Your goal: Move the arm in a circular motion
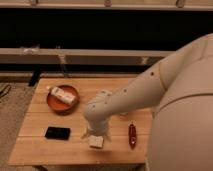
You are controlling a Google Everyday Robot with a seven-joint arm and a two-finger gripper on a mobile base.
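Observation:
The cream-white arm [145, 90] reaches from the right over the wooden table [45, 150]. Its thick rounded segments have small dark holes. The bulbous wrist [100, 112] hangs over the middle front of the table. The gripper [95, 133] points down below the wrist, well above a small white block [96, 142] lying on the table. Most of the gripper is hidden by the wrist.
A brown bowl [54, 104] with a white bottle [63, 94] in it sits at the table's back left. A black phone [57, 133] lies front left. A red chili [132, 135] lies front right. A dark bench and wall stand behind the table.

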